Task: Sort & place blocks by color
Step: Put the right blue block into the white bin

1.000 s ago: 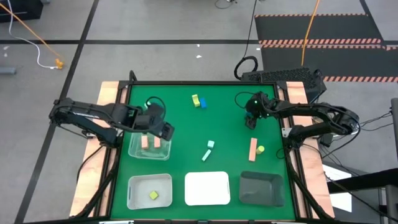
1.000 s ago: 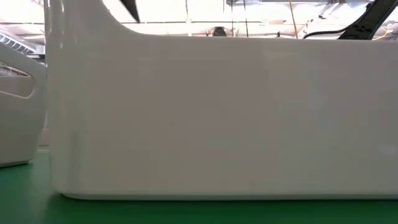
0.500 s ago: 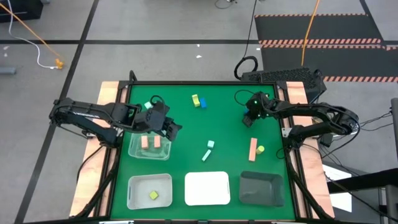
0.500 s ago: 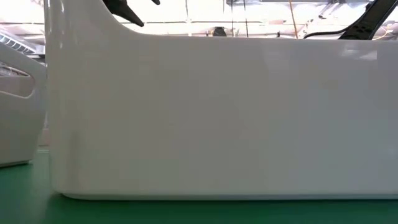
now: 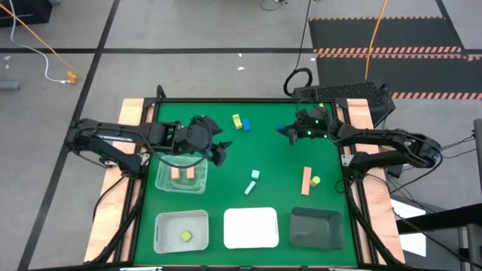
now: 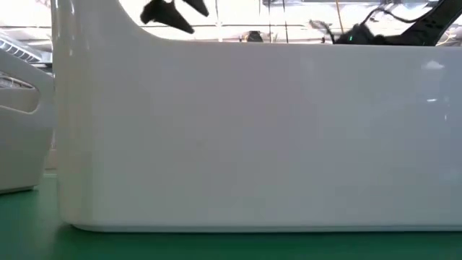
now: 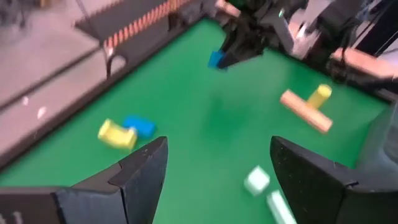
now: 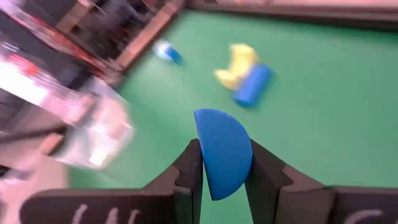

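From above, the left pincer is hovering over the green bench beside the clear tray holding two salmon blocks, while the right pincer is carrying a blue block at the far side. At bench height, a white tray wall is blocking nearly everything. The left wrist view is showing its fingers spread wide, empty, above yellow and blue blocks. The right wrist view is showing its fingers clamping the blue half-round block.
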You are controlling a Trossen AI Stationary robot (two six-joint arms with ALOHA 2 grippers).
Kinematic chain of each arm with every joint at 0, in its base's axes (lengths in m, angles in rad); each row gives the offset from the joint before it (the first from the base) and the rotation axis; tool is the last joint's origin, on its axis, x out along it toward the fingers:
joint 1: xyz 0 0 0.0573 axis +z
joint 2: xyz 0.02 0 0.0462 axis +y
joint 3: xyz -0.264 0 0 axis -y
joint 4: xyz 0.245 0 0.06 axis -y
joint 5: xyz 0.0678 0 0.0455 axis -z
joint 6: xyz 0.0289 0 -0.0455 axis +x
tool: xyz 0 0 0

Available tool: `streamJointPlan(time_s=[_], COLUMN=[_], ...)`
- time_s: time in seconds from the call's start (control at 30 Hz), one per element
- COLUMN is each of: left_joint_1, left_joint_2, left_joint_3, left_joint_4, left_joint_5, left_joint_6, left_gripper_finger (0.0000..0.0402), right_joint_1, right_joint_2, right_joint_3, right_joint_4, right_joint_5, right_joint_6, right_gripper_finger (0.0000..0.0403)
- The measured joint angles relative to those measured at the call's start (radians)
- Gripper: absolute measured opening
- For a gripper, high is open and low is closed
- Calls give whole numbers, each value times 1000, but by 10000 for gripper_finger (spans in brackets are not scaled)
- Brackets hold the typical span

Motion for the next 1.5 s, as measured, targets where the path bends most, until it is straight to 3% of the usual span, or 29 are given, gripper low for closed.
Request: streamJointPlan(time_s=[0.23, 0.47, 0.67, 0.93, 1.13, 1.5], left_joint_1=[49, 82, 75, 60, 68, 70], left_joint_2=[88, 185, 235, 251, 251, 258], left_joint_3=[0, 0, 0, 0, 0, 0], left_joint_4=[194, 312, 348, 522, 683, 764], left_joint_5=[4, 20, 130, 130, 124, 123], left_joint_6=[108, 211, 478, 755, 761, 866], left_gripper_finger=[280, 280, 280, 280, 280, 280], right_joint_1=[148, 258, 267, 270, 310, 352], right_joint_2=[-8, -9, -9, -9, -9, -8], right_joint_3=[0, 70, 125, 137, 138, 138], right_joint_4=[274, 284, 313, 313, 361, 454], right_joint_5=[12, 12, 13, 20, 97, 172], right_joint_6=[126, 176, 350, 569, 583, 637], right_gripper_finger=[68, 68, 68, 68, 68, 68])
